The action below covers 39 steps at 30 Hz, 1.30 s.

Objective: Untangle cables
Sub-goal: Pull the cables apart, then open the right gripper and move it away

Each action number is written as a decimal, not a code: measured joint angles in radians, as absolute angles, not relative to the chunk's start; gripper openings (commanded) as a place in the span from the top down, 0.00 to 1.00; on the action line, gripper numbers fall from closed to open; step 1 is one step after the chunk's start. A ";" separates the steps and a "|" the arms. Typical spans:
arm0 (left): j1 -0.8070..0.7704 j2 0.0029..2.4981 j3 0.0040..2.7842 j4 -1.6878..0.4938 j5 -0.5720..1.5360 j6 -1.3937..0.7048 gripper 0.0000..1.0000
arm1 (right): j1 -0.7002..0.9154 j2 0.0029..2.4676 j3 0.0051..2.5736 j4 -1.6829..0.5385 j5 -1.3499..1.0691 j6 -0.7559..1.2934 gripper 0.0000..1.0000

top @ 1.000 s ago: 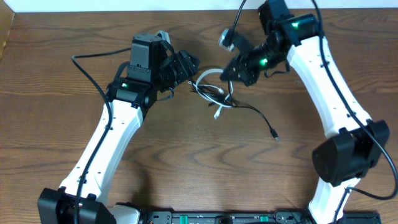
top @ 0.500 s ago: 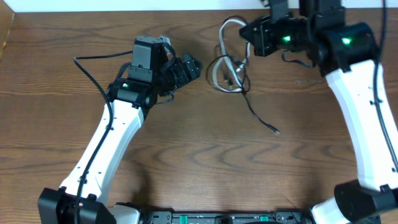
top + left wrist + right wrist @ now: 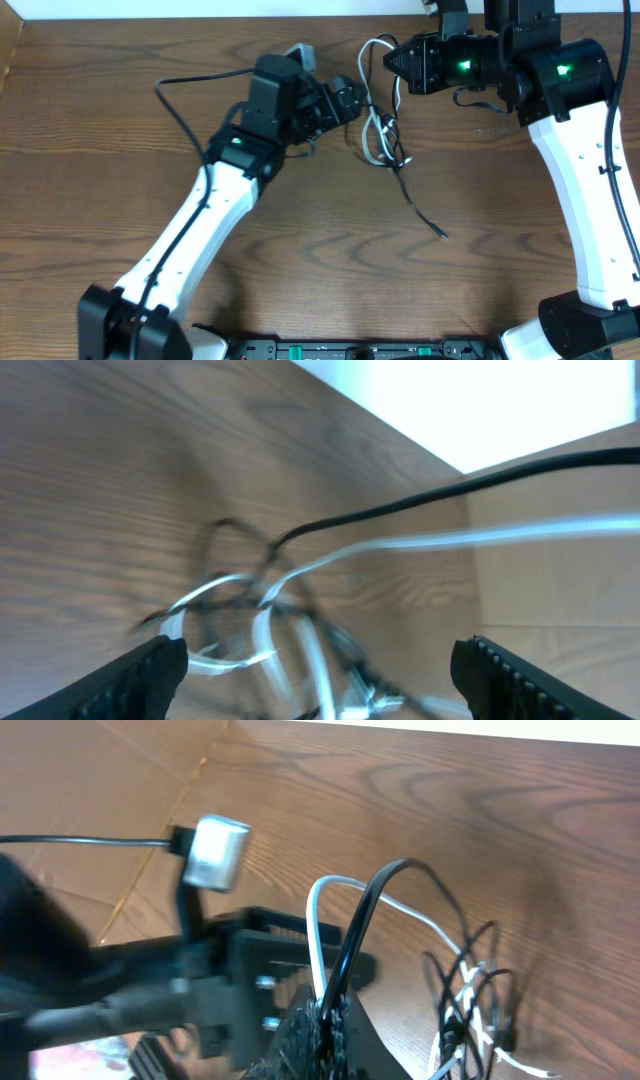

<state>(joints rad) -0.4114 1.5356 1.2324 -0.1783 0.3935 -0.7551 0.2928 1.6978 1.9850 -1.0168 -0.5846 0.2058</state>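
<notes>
**Near to far.** Nearest the bases, the black cable (image 3: 413, 198) hangs in the air to a free plug (image 3: 442, 234). Beyond it, the cables (image 3: 381, 137) form a knot hanging above the wood, with the white cable (image 3: 314, 940) looped through it. Left gripper (image 3: 352, 98): jaws spread wide, just beside the knot, holding nothing; contact cannot be told. Farthest, right gripper (image 3: 392, 60): jaws pressed together, pinching both cables, which rise from the knot into them.
</notes>
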 measured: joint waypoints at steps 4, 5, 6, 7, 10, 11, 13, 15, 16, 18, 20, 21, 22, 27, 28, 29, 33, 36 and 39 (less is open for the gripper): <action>-0.458 1.621 1.232 -0.038 0.393 -0.794 0.11 | 0.293 1.698 1.985 -1.013 -0.641 0.198 0.99; -0.467 1.640 1.231 -0.010 0.389 -0.805 0.11 | 0.293 1.698 1.985 -1.014 -0.656 0.197 0.99; -0.477 1.665 1.231 0.022 0.385 -0.816 0.12 | 0.293 1.698 1.985 -1.014 -0.662 0.196 0.99; -0.484 1.687 1.230 0.050 0.374 -0.823 0.15 | 0.293 1.698 1.985 -1.017 -0.670 0.194 0.99; -0.493 1.742 1.230 0.064 0.322 -0.840 0.24 | 0.291 1.690 1.985 -1.032 -0.680 0.177 0.99; -0.492 1.756 1.230 0.054 0.302 -0.839 0.25 | 0.290 1.683 1.985 -1.040 -0.680 0.170 0.99; -0.491 1.774 1.229 0.022 0.253 -0.819 0.26 | 0.280 1.663 1.985 -1.059 -0.672 0.160 0.99; -0.488 1.776 1.227 -0.010 0.204 -0.781 0.26 | 0.252 1.629 1.985 -1.073 -0.657 0.152 0.99; -0.488 1.776 1.227 -0.022 0.181 -0.762 0.26 | 0.229 1.607 1.985 -1.074 -0.651 0.149 0.99; -0.487 1.776 1.228 -0.049 0.138 -0.730 0.26 | 0.182 1.565 1.985 -1.071 -0.640 0.148 0.99; -0.488 1.776 1.228 -0.097 0.101 -0.707 0.25 | 0.128 1.521 1.985 -1.064 -0.635 0.149 0.99; -0.488 1.776 1.228 -0.118 0.086 -0.698 0.25 | 0.097 1.498 1.985 -1.058 -0.636 0.149 0.99; -0.488 1.776 1.227 -0.136 0.071 -0.687 0.24 | 0.072 1.481 1.985 -1.055 -0.637 0.149 0.99; -0.487 1.776 1.227 -0.200 0.033 -0.604 0.25 | -0.044 1.417 1.985 -1.055 -0.652 0.149 0.99; -0.486 1.776 1.227 -0.215 0.028 -0.583 0.26 | -0.067 1.410 1.985 -1.055 -0.656 0.149 0.99; -0.484 1.776 1.227 -0.233 0.022 -0.564 0.25 | -0.087 1.405 1.985 -1.055 -0.659 0.149 0.99; -0.457 1.776 1.227 -0.336 0.016 -0.496 0.26 | -0.174 1.404 1.985 -1.053 -0.654 0.149 0.99; -0.424 1.776 1.225 -0.395 0.014 -0.464 0.26 | -0.227 1.406 1.985 -1.052 -0.652 0.149 0.99; -0.403 1.776 1.225 -0.412 0.012 -0.424 0.28 | -0.247 1.412 1.985 -1.056 -0.651 0.149 0.99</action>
<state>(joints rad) -0.4026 1.7756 1.2251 -0.4118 0.0116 -0.4244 -0.2474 1.4117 1.9850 -1.0561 -0.6506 0.1486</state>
